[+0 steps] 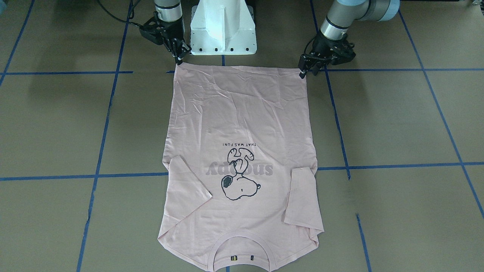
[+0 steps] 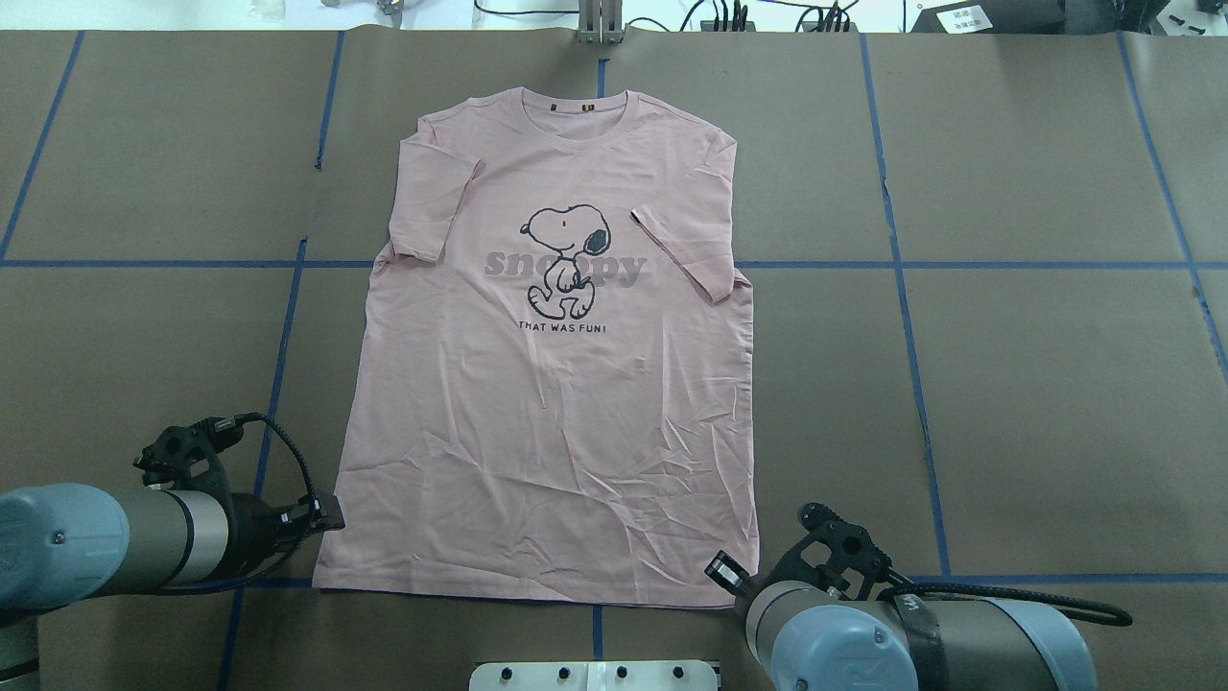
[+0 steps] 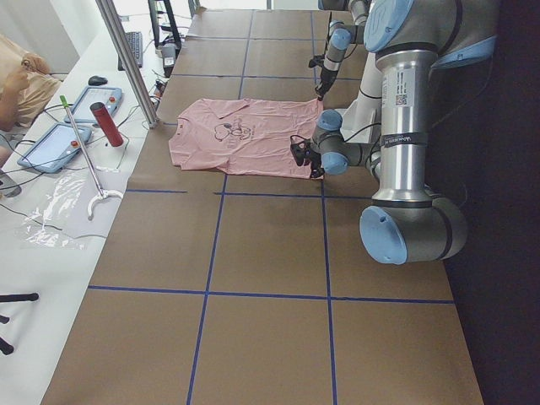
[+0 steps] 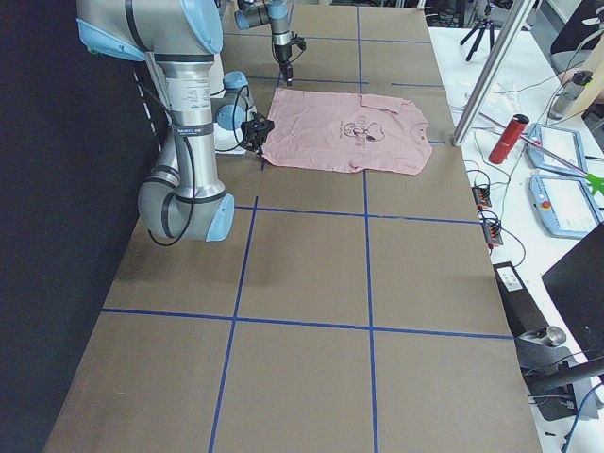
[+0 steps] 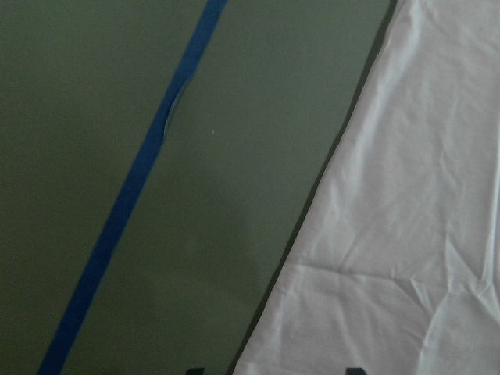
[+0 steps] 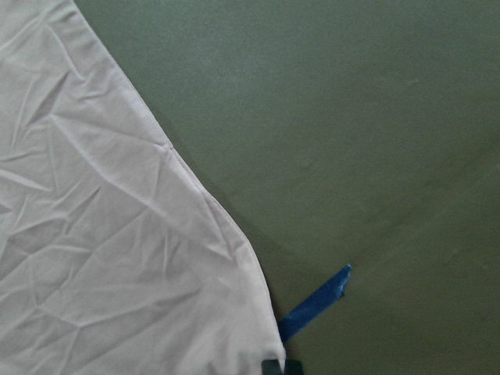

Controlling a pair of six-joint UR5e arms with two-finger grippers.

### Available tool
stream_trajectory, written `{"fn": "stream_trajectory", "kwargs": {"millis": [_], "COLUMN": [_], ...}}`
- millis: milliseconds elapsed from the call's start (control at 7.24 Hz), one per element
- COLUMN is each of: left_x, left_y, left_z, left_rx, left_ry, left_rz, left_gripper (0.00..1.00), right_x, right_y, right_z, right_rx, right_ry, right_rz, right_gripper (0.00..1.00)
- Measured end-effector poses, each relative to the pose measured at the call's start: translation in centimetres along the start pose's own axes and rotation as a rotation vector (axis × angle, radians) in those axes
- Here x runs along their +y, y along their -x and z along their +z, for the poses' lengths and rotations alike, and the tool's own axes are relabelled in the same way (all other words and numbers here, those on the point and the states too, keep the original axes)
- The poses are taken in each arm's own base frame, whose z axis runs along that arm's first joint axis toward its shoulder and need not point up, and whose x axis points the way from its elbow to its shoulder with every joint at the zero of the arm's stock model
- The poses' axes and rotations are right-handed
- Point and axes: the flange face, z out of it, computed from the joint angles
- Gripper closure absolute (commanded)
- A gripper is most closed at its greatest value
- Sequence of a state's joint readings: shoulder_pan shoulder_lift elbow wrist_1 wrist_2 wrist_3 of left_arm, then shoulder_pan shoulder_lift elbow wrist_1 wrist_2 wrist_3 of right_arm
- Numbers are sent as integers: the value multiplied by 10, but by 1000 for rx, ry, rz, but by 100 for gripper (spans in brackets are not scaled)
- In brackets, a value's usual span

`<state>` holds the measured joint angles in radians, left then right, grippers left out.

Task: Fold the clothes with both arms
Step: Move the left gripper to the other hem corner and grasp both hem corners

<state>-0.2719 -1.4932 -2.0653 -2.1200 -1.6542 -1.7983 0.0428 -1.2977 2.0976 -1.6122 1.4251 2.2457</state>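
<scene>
In the front-facing view we see the T-shirt (image 1: 242,113) lying flat, print up, mid-worktop (image 1: 56,124), with its hem toward the robot's edge and its collar toward the operators' edge. The right gripper (image 1: 178,60) and the left gripper (image 1: 302,73) each sit at a hem corner.

From overhead, both sleeves (image 2: 681,254) lie folded in over the body.

In the left wrist view, the fingertips (image 5: 355,372) are spread wide, with the hem corner between them.

In the right wrist view, the fingertips (image 6: 272,367) are pressed together at the corner. The cloth is caught.

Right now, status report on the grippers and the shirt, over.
Left gripper open at one hem corner. Right gripper shut on the other corner. T-shirt flat, print up, sleeves folded in. Nothing on it.
</scene>
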Motion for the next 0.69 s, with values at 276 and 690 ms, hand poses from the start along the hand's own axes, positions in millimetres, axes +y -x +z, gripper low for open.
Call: {"fn": "stream_trajectory", "kwargs": {"millis": [276, 690], "left_x": [8, 23], "left_y": [3, 9], "left_z": [8, 19], "left_rx": [-14, -38], "left_ry": [8, 32], "left_rz": [5, 17], "left_gripper": [41, 69], "right_x": [0, 0], "right_y": [-1, -2], "right_z": [1, 1], "right_rx": [2, 0], "right_ry": [-3, -4], "right_rz": [-1, -2], "right_gripper": [100, 100]}}
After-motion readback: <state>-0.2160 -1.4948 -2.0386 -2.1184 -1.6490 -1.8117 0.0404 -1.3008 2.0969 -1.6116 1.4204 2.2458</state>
